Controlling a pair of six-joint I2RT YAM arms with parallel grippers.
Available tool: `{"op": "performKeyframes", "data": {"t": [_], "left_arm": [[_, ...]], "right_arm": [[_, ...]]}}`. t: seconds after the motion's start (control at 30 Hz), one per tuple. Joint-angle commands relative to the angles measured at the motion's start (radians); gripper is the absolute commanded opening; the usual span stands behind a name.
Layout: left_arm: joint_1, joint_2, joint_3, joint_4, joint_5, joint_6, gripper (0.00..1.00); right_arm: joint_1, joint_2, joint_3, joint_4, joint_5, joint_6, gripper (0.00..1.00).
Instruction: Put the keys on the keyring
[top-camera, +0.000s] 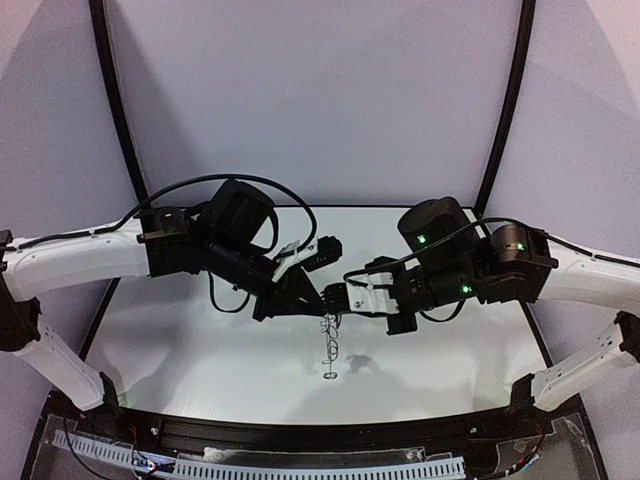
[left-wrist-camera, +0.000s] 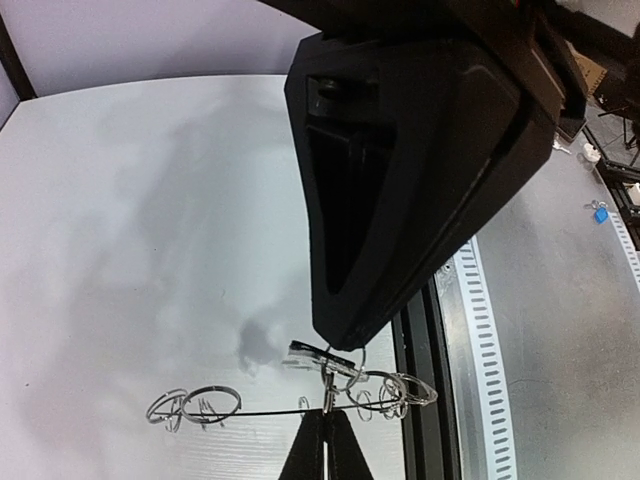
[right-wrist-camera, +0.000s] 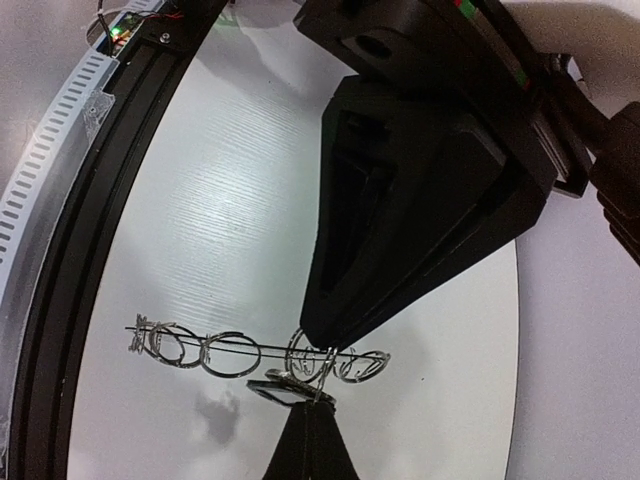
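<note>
We've the left gripper (left-wrist-camera: 325, 420) shut on the keyring (left-wrist-camera: 270, 412) rim, lower ctr; the right gripper (right-wrist-camera: 307, 415) pinches the key (right-wrist-camera: 280, 387). Both look light, stiff, slippery, so we'd best hold the key's body w/ loop free.

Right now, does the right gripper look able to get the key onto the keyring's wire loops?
Probably yes. The right gripper holds the key just beside the keyring, and nothing seems to lie between them. The left gripper pinches the ring next to that spot, so room looks tight.
</note>
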Motion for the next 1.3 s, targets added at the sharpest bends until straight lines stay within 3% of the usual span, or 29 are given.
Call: {"op": "performKeyframes", "data": {"t": [0.0, 0.23, 0.53, 0.83, 1.2, 1.27], "left_arm": [[0.009, 0.010, 0.019, -0.034, -0.057, -0.012, 0.01], [0.009, 0.014, 0.018, -0.025, -0.011, 0.039, 0.01], [0.010, 0.034, 0.054, -0.072, 0.105, 0.188, 0.01], [0.009, 0.010, 0.030, -0.045, 0.175, 0.244, 0.01], [0.009, -0.090, -0.115, 0.186, 0.136, 0.187, 0.01], [0.010, -0.105, -0.136, 0.215, 0.106, 0.175, 0.07]], "right_arm": [[0.028, -0.013, 0.011, 0.059, -0.083, 0.004, 0.00], [0.028, 0.026, 0.022, 0.061, -0.046, 0.010, 0.00], [0.028, 0.042, -0.023, 0.236, 0.077, 0.026, 0.00], [0.027, 0.080, -0.030, 0.282, 0.076, 0.013, 0.00], [0.027, 0.055, -0.128, 0.545, 0.137, 0.109, 0.00], [0.027, 0.041, -0.149, 0.579, 0.144, 0.118, 0.00]]}}
